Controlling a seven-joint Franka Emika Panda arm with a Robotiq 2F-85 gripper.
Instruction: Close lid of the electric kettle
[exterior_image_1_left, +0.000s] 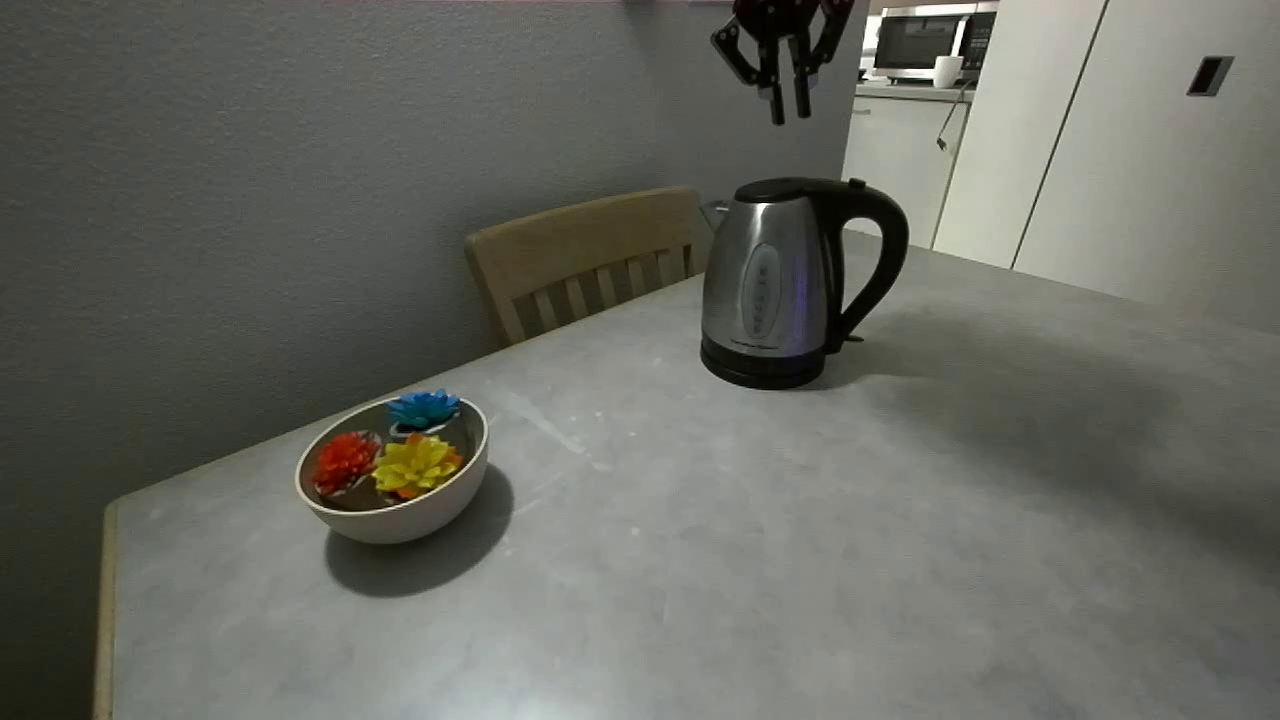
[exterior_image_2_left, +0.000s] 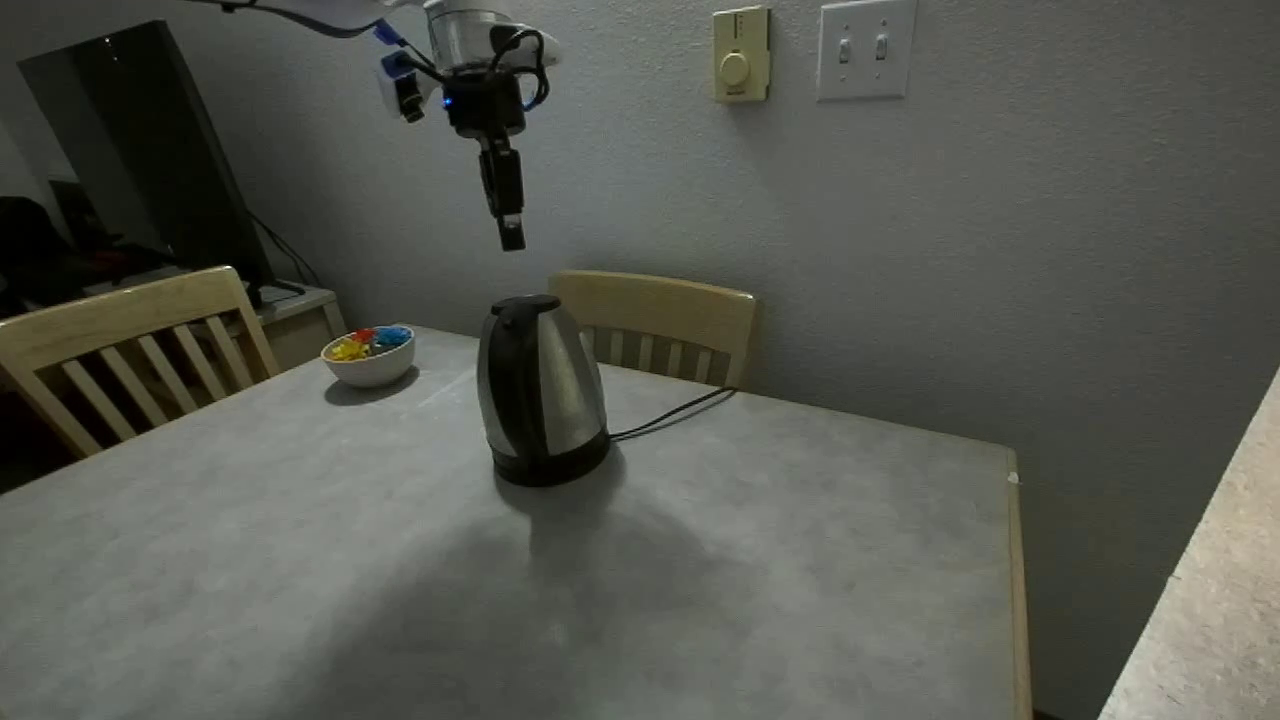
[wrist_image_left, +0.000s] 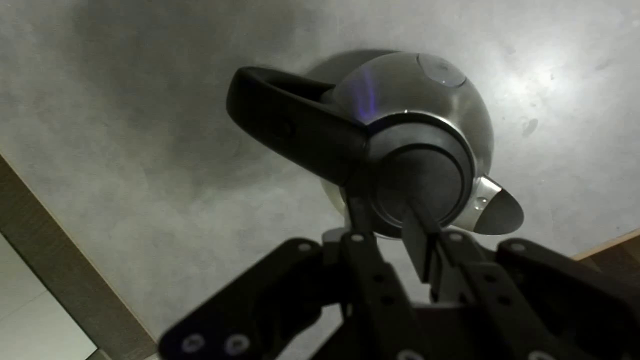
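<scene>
The steel electric kettle (exterior_image_1_left: 800, 275) stands upright on the table in both exterior views (exterior_image_2_left: 577, 390) and fills the middle of the wrist view (wrist_image_left: 467, 107). Its black lid (exterior_image_1_left: 770, 189) lies flat over the kettle's mouth, level with the top; it shows as a round disc in the wrist view (wrist_image_left: 425, 175). The black looped handle (exterior_image_1_left: 893, 235) and the spout (wrist_image_left: 500, 214) are on opposite sides. My gripper (exterior_image_1_left: 790, 118) points down above the kettle, apart from it, also in an exterior view (exterior_image_2_left: 512, 247). Its fingers are a narrow gap apart with nothing between them (wrist_image_left: 384, 205).
A white bowl (exterior_image_1_left: 410, 520) with red, yellow and blue flowers stands on the grey table (exterior_image_1_left: 700, 560). A wooden chair (exterior_image_1_left: 590, 235) is behind the kettle by the wall. A black cord (exterior_image_2_left: 675, 412) runs from the kettle's base to the table's edge.
</scene>
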